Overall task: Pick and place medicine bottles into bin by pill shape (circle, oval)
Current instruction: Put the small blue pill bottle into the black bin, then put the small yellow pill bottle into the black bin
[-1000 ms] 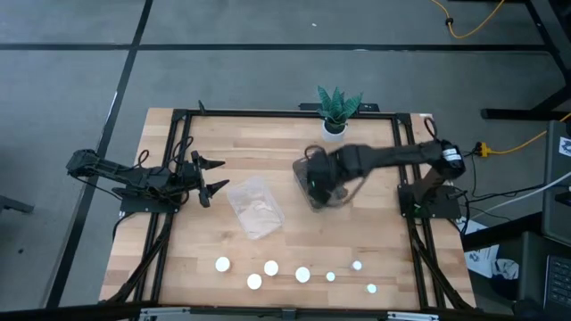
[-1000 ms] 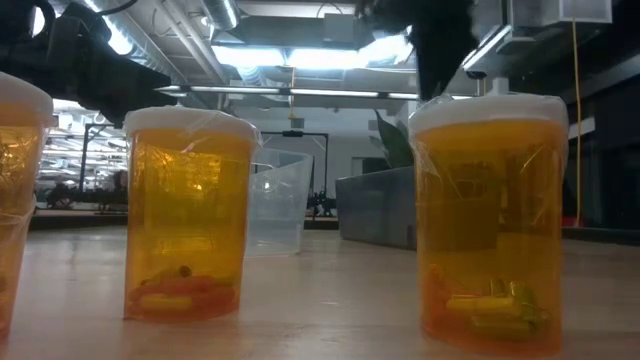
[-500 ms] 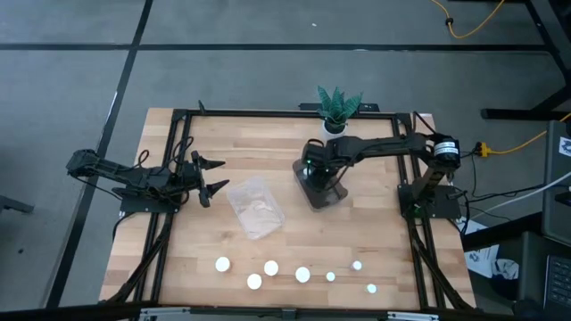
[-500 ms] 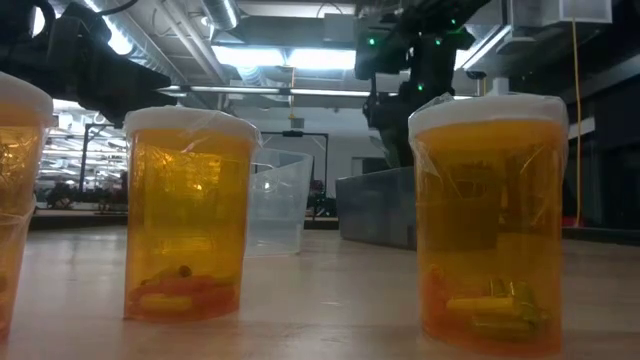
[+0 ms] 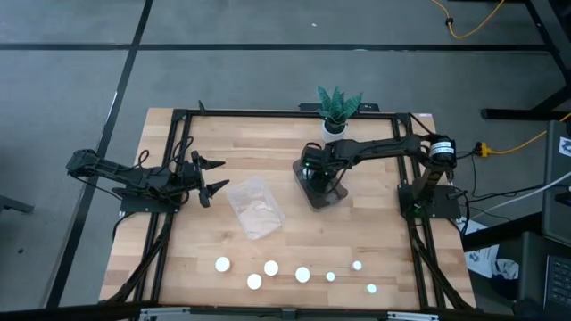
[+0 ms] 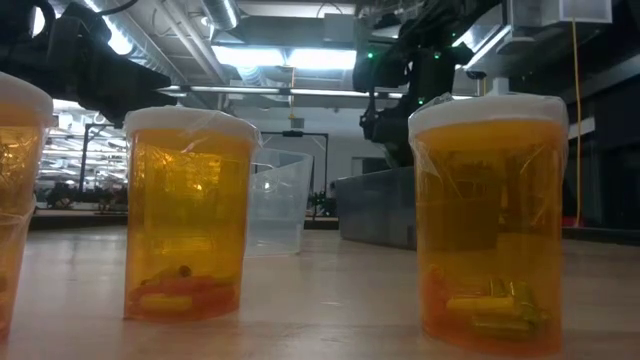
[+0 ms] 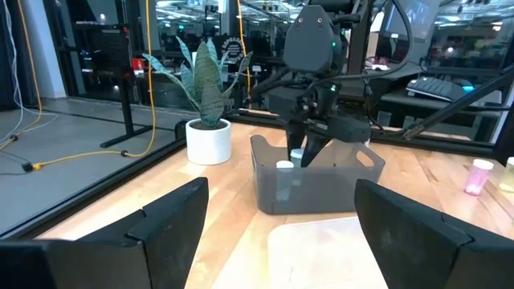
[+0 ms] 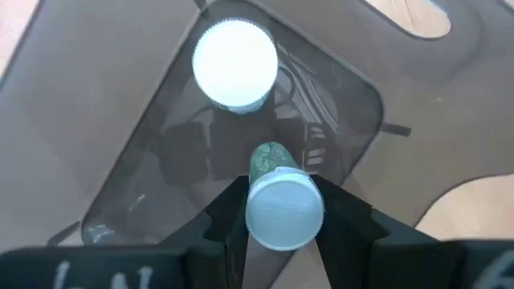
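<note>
My right gripper (image 5: pixel 314 176) is over the smoky dark grey bin (image 5: pixel 323 198), shut on a small white-greenish bottle with a white cap (image 8: pixel 283 210). A second small bottle (image 8: pixel 235 64) stands on its base inside that bin. My left gripper (image 5: pixel 211 176) waits open and empty at the table's left, beside the clear bin (image 5: pixel 256 207). Several bottles stand in a row near the front edge, amber ones (image 5: pixel 271 267) to the left and small ones (image 5: pixel 357 265) to the right. The left wrist view also shows my right gripper (image 7: pixel 309 148) at the dark bin (image 7: pixel 273 189). My right gripper pinches the small bottle between its two fingers at the white cap (image 8: pixel 255 215), one finger on each side. The fingers come from above, pointing down into the dark bin. The bottle stands upright, cap up. I cannot tell whether its base touches the bin floor.
A white pot with a green plant (image 5: pixel 335 114) stands at the far edge just behind the dark bin. Three amber bottles (image 6: pixel 188 215) (image 6: pixel 487 220) fill the low view's foreground. Bare wooden tabletop (image 5: pixel 357 232) lies between the bins and the front row.
My right gripper has come down toward the dark grey bin.
</note>
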`<state>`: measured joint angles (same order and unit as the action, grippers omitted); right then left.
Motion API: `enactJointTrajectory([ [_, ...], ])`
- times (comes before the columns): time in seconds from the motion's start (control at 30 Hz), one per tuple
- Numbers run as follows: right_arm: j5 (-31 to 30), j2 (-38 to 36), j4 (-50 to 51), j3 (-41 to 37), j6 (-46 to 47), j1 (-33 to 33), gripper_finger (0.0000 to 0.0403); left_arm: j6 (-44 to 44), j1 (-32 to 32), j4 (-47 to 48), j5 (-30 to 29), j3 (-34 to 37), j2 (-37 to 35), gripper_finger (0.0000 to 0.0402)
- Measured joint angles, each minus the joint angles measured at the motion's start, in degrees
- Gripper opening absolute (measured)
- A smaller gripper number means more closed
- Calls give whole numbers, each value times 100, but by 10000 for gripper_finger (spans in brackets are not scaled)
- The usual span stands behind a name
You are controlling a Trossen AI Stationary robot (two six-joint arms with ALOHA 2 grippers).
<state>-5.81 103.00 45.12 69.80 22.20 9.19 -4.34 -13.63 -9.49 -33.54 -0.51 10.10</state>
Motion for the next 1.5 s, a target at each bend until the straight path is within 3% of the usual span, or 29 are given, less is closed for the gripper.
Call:
enactJointTrajectory([
  [0.17, 0, 0, -36, 0, -24, 2, 131, 2, 0, 1, 0, 1, 1, 305],
  [0.53, -4, 0, 225, 267, 146, 2, 199, 2, -2, 2, 0, 1, 1, 305],
  [0.8, -101, 0, 2049, 1588, 165, -238, 203, 2, 0, 2, -2, 1, 1, 305],
  [0.97, -360, 0, 3610, 2319, 461, -920, 203, 1, 0, 2, 0, 1, 1, 305],
  [1.1, -357, -48, 4411, 2469, 845, -1767, 203, 2, -2, 2, -2, 1, 1, 305],
  [1.33, -213, -153, 4130, 2258, 2128, -3326, 203, 2, 0, -4, 0, 1, -1, 305],
  [1.5, 78, -140, 2874, 1950, 2328, -4194, 203, 2, 0, 2, 0, 1, -1, 305],
])
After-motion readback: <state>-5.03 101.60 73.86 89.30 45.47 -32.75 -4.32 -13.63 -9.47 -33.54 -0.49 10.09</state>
